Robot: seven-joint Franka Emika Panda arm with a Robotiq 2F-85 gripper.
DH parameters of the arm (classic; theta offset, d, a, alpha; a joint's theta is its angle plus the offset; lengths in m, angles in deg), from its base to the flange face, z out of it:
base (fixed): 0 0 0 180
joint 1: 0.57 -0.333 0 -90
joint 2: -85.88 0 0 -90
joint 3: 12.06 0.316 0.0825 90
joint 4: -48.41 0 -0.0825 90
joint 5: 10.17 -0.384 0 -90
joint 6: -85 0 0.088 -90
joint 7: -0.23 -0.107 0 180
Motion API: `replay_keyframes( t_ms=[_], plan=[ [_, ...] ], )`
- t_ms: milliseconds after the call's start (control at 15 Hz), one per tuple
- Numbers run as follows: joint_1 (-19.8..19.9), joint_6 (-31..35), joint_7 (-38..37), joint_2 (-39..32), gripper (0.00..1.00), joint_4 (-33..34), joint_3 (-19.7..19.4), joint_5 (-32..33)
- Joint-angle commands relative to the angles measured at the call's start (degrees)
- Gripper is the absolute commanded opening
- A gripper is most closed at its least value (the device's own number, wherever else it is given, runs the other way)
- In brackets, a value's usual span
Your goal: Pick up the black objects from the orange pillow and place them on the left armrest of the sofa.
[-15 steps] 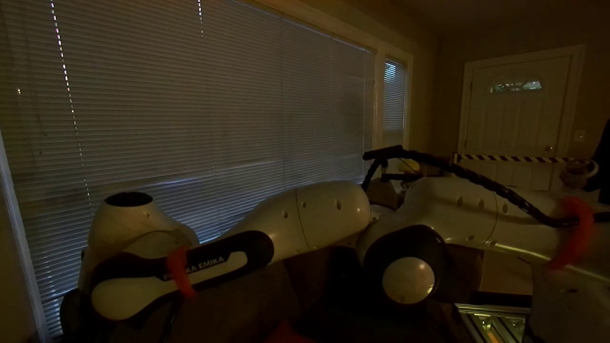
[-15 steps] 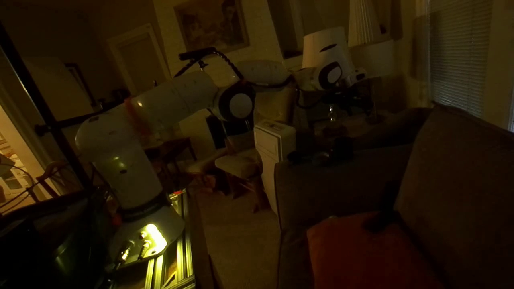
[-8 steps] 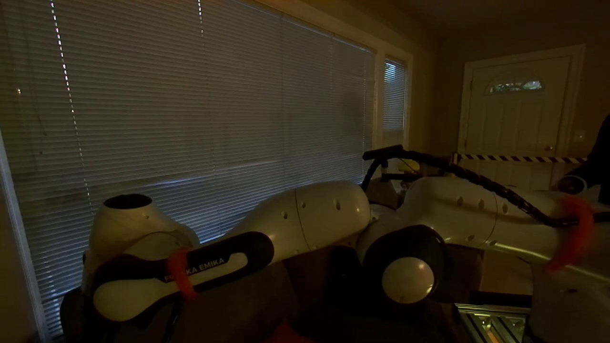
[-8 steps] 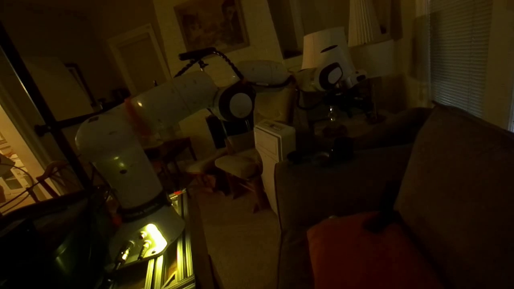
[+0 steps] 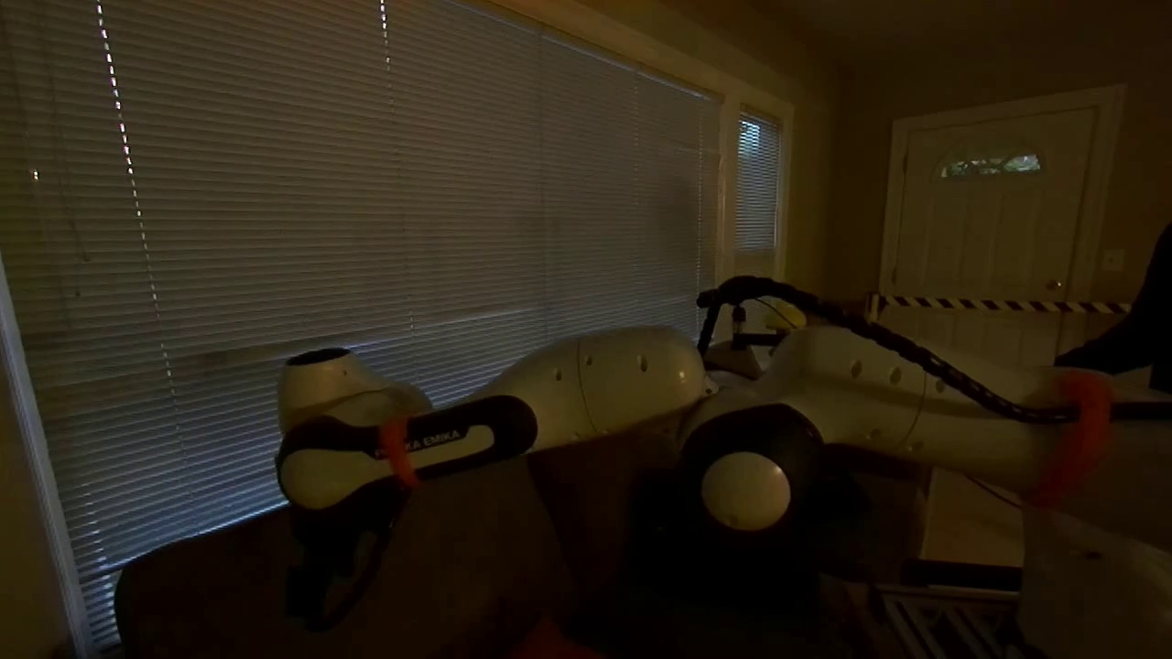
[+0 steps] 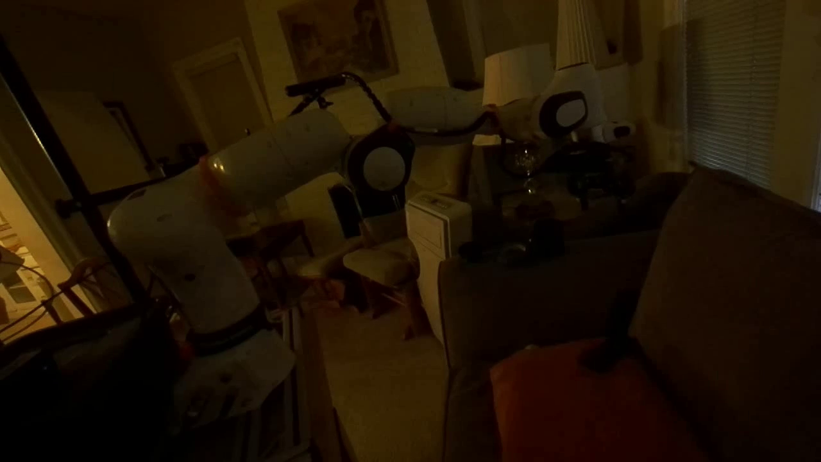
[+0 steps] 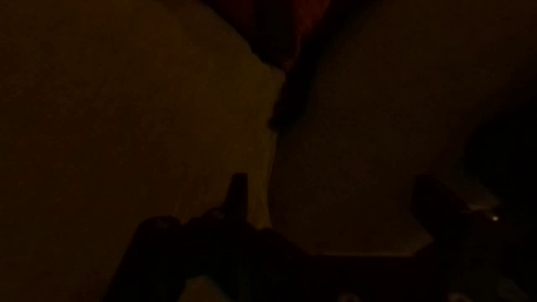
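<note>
The dark brown sofa [image 6: 744, 276] carries an orange pillow [image 6: 571, 410] on its seat. A black object [image 6: 603, 356] lies on the pillow's far corner, against the sofa back. In the wrist view the orange pillow [image 7: 312, 19] shows at the top, with a dark shape [image 7: 275, 29] across it. Several dark objects [image 6: 545, 239] stand on the sofa's armrest [image 6: 539, 289], dim in outline. My gripper [image 7: 332, 176] is open, its fingers wide apart with nothing between them. In an exterior view the gripper [image 6: 603, 183] hangs above the armrest's far end, near the sofa back.
A white boxy appliance [image 6: 439, 224] stands beside the armrest. Chairs [image 6: 385, 263] and a lampshade [image 6: 516, 74] are behind. Window blinds [image 5: 412, 229] run behind the sofa. A dark shape [image 5: 1135, 311] shows at an exterior view's right edge. The room is very dim.
The arm has swung, carrying the gripper towards the window and sofa back; the hand now shows higher and further right in an exterior view. The yellow glow at the robot base is gone.
</note>
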Motion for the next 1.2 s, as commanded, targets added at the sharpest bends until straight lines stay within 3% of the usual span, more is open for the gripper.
replay_keyframes(
  t_ms=[0,200,667,1067,1133],
  plan=[
    [2.62,-7.8,6.15,-1.25,1.0,0.16,0.7,-0.37],
    [3.11,-8.21,4.65,-3.05,1.0,3.02,0.09,-0.14],
    [3.68,-7.18,3.83,-3.04,1.0,-1.18,-1.3,0.73],
    [8.12,-14.07,5.38,-13.23,1.0,3.65,-5.03,3.01],
    [8.64,-8.95,5.98,-9.33,1.0,-5.72,-4.96,3.51]
  ],
)
